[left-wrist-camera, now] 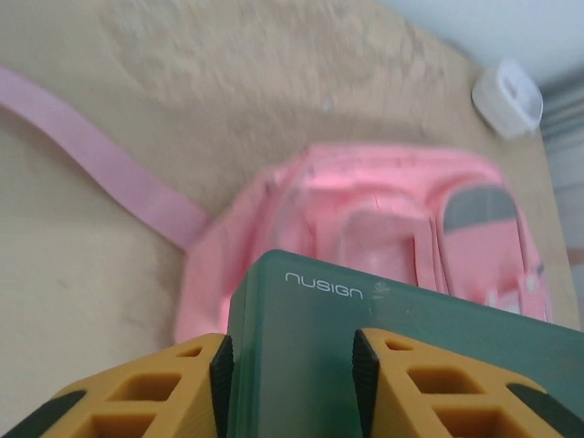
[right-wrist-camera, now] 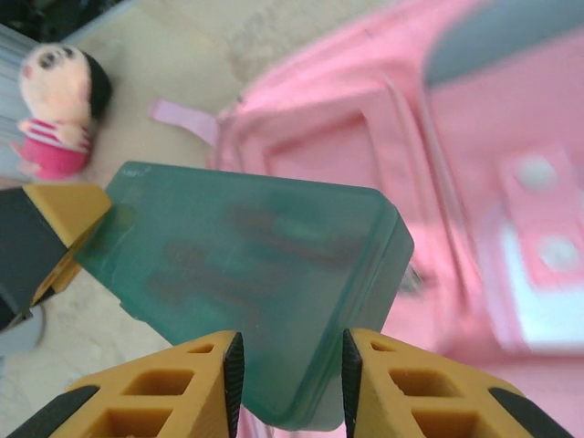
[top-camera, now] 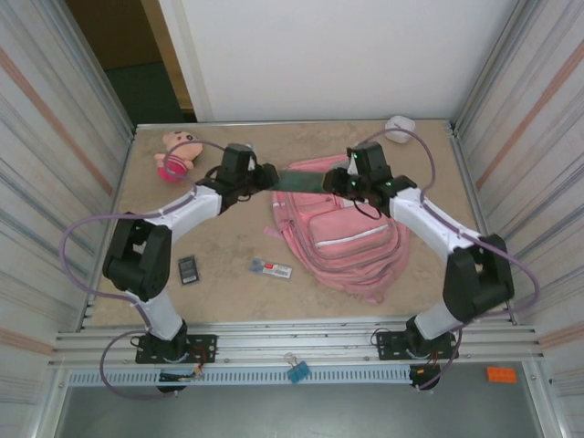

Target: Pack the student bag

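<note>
1. The student bag [top-camera: 351,242] is lying flat on the sandy tabletop [top-camera: 228,242], right of centre, with its front pockets facing up. Its long axis is running diagonally: the top end is pointing toward the far edge and slightly left, and the bottom end is pointing toward the near right.
2. The bag is showing pink fabric with pale trim strips along the front zip pockets. In the left wrist view a grey panel is showing on the bag [left-wrist-camera: 365,201], and a pink strap [left-wrist-camera: 100,160] is trailing away to the left across the table.
3. The left gripper [top-camera: 271,176] and the right gripper [top-camera: 333,182] are facing each other over the bag's top end, one from each side. Each is clamping one end of a translucent green case [top-camera: 299,180] that is spanning the gap between them.
4. In the left wrist view the left gripper [left-wrist-camera: 292,365] is pinching the case [left-wrist-camera: 365,319], which bears the word "nusign", with the bag's top just beyond it.
5. In the right wrist view the right gripper [right-wrist-camera: 292,365] is gripping the case [right-wrist-camera: 255,255] at its near end, with the bag [right-wrist-camera: 474,182] spreading out behind and to the right.
6. A plush doll [top-camera: 175,153] is sitting at the far left of the table, well apart from the bag, and a white object [top-camera: 399,128] is resting near the far edge.
</note>
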Robot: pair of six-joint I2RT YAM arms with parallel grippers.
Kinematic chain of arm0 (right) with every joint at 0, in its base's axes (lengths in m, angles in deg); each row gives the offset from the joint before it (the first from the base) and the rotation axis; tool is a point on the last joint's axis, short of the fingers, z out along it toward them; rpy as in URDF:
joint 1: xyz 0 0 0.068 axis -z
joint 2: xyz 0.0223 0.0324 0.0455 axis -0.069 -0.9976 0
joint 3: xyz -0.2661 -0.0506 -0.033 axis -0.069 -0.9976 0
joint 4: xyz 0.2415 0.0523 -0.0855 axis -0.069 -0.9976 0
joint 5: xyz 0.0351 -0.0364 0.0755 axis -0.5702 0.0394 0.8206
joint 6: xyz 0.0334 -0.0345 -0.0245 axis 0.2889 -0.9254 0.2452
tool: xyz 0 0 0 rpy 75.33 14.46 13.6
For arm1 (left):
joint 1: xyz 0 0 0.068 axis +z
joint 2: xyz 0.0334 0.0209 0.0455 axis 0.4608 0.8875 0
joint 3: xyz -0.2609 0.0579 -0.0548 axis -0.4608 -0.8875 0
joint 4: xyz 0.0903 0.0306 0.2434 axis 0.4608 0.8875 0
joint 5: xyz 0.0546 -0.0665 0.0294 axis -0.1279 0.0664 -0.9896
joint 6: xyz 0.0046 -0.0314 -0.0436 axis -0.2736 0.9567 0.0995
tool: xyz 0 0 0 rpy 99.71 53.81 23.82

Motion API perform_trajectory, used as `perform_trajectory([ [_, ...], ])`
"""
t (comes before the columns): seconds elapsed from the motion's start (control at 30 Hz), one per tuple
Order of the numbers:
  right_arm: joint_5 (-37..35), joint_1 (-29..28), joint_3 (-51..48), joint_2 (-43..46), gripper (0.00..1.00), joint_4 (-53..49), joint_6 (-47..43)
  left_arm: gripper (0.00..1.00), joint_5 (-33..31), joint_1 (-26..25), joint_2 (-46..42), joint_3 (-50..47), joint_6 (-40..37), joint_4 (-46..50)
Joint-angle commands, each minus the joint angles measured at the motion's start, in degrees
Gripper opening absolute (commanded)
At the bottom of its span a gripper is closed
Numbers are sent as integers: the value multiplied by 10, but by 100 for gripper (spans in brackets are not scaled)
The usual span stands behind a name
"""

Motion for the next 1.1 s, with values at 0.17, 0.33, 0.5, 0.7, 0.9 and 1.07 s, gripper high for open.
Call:
perform_trajectory([
  [0.17,-27,-17,-39,136,64,-195,-84,55,30,-57,-62,-53,11,-16],
  [0.33,-102,-49,59,108,77,-353,-255,68,6,-28,-134,-100,-7,22],
  [0.5,-119,-102,128,30,93,-392,-453,69,8,29,-208,-155,-17,55],
  [0.7,-118,-130,173,-80,99,-348,-581,69,17,104,-302,-215,-31,94],
  [0.9,-94,-124,230,-188,99,-321,-617,69,24,131,-357,-258,-27,116],
  [1.07,-89,-118,265,-260,99,-325,-633,70,25,131,-369,-293,-4,106],
])
